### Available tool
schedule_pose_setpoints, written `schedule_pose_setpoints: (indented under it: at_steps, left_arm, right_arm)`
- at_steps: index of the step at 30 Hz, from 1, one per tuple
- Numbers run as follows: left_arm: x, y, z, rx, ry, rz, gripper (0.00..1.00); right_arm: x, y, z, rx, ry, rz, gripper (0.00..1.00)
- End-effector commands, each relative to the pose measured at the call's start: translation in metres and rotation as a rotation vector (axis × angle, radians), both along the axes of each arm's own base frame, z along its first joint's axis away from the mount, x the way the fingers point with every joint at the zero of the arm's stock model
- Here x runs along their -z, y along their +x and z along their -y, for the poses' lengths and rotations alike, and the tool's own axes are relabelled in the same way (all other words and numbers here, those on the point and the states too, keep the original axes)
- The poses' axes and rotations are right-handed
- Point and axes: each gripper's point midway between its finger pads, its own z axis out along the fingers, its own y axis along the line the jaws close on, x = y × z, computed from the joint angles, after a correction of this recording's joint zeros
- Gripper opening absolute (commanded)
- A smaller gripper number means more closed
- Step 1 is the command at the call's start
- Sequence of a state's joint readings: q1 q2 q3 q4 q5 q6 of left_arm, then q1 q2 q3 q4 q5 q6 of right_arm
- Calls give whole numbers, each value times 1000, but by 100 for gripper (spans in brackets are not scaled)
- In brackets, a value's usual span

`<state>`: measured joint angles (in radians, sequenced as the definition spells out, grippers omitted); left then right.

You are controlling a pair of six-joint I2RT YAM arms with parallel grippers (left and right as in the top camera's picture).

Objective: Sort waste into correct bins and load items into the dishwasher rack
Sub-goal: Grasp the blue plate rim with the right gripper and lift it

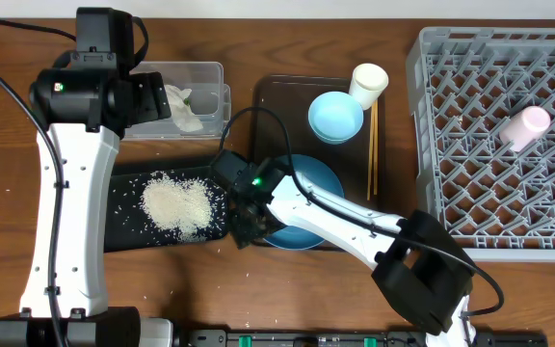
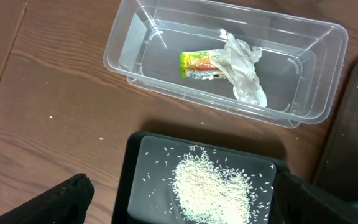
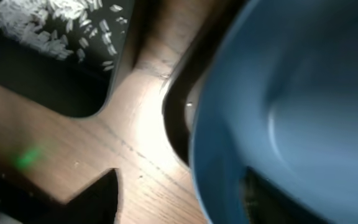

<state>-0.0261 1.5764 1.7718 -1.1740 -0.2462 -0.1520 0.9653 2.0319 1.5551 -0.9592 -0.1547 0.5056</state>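
Both stand parted: left gripper (image 2: 179, 202) hangs wide above the clear container; right gripper (image 3: 185, 198) has the dark-blue bowl (image 3: 303, 93) rim between its fingers, unclamped.

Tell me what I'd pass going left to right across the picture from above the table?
rice heap → dark-blue bowl → chopsticks → pink cup

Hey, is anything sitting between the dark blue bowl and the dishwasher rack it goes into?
Only the chopsticks lie between the dark-blue bowl and the rack, along the right edge of the brown tray. The pink cup sits deeper inside the rack.
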Motion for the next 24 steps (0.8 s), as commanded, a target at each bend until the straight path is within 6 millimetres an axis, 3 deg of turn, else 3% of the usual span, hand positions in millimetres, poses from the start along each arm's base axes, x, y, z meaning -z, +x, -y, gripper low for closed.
schedule_pose_setpoints:
  at_steps: [1,4,11,24]
  left_arm:
    - [-2,-2,-3,-1,12,0,96]
    - [-2,-2,-3,-1,12,0,96]
    - [-2,-2,-3,-1,12,0,96]
    - [-2,-2,-3,-1,12,0,96]
  right_arm:
    - [2,7,8,48,-67,71,49]
    - [3,9,14,71,-116,117,47]
    - [3,-8,-4,36,-103,155,46]
    - [19,-4,11,66,-243,264,46]
